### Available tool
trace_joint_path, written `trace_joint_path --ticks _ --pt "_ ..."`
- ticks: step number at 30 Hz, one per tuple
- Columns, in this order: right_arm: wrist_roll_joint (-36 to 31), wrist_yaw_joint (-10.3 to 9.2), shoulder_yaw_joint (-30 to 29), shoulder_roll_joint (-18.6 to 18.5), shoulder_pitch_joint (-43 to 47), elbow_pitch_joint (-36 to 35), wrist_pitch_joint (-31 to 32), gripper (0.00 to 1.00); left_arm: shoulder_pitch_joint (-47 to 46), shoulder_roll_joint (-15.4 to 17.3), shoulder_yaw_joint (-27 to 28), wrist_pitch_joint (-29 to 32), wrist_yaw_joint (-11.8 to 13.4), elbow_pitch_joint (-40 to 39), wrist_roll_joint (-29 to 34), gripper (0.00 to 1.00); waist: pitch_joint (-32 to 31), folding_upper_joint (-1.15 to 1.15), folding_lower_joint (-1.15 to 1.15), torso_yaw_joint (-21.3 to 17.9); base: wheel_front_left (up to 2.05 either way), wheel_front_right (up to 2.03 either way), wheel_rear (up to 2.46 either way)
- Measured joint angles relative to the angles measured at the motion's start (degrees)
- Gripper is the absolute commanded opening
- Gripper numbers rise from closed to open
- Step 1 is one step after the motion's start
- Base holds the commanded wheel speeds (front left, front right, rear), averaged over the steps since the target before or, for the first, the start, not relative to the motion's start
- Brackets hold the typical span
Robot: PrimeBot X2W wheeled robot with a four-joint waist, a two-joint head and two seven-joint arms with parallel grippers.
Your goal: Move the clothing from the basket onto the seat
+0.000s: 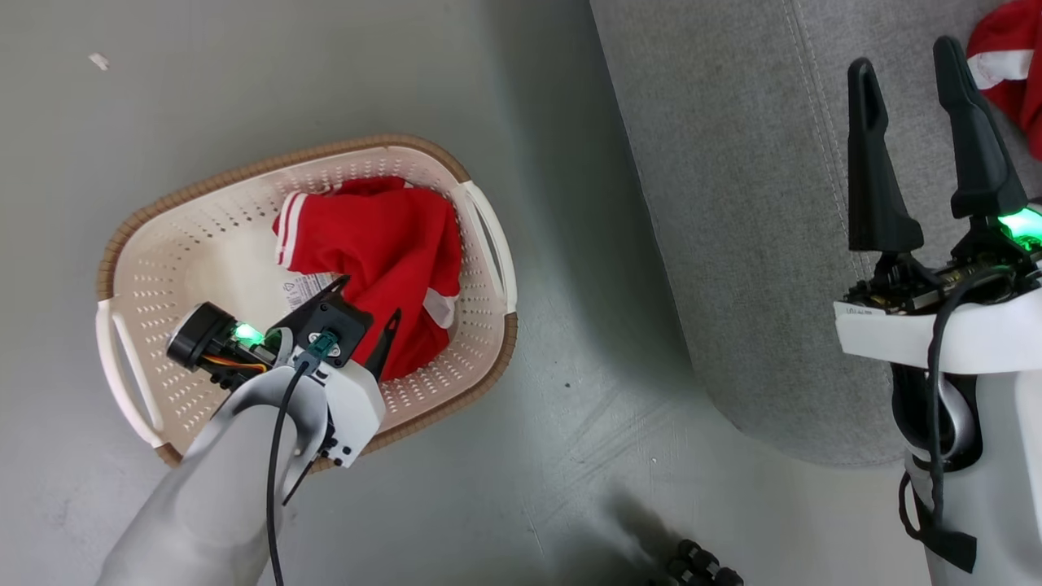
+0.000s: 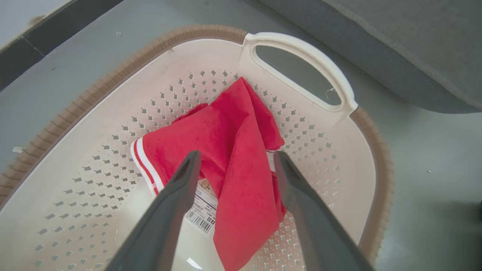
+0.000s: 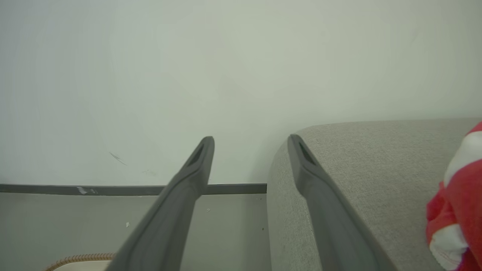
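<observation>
Reaching for the red garment (image 1: 383, 236) looks like the step in hand.

Head view: left hand (image 1: 372, 295) poised low over the basket (image 1: 244, 175) at lower left of the frame, released and spread wide, grasping nothing. Holds one crumpled red garment with white stripes, bunched toward the basket's right side, plus a paper label (image 1: 305, 286) on the bare bottom. Stands on the floor (image 1: 244, 65), near the grey seat (image 1: 733, 203) at upper right. Right hand (image 1: 905, 59) at far right, over the seat, likewise released and empty. Just beyond it, in the top right corner, a second red garment (image 1: 1005, 57) lying on the seat, so judged about halfway done.

Left wrist view: a raised fold of the garment sitting between the two spread fingers (image 2: 177, 199), centre of the frame; touching or not, cannot tell. White handle (image 2: 301, 49) at upper right.

Right wrist view: pointing past the seat's edge toward a pale wall (image 3: 150, 75); second red garment at the right edge, on the cushion.

Next, probably: lower a little, clench on that fold, lift clear of the rim, carry across to the seat. Needs a deep enough bite on soft cloth.
</observation>
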Motion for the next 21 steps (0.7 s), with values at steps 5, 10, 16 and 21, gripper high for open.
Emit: trace_joint_path --ticks 5,10,16,21 --pt "0.43 0.00 0.74 -0.01 -1.70 -0.51 0.00 1.00 -1.22 0.57 -0.21 0.37 0.00 1.86 0.83 1.00 2.39 0.00 0.00 -1.24 0.00 0.00 0.00" --pt "1.00 0.00 1.16 -0.01 -3.19 -0.89 0.00 1.00 -2.80 0.77 -0.07 0.35 0.02 3.60 1.02 1.00 4.62 0.00 0.00 -2.48 0.00 0.00 0.00" --pt "1.78 0.00 1.90 -0.01 -4.92 -1.11 0.00 1.00 -4.33 1.30 0.44 -0.12 0.03 5.24 1.23 1.00 7.05 0.00 0.00 -3.87 0.00 0.00 0.00" --pt "2.57 0.00 2.19 -0.01 -5.55 -1.15 0.00 1.00 -5.34 2.08 0.70 -0.15 0.04 6.57 1.35 1.00 8.49 0.00 0.00 -4.66 0.00 0.00 0.00"
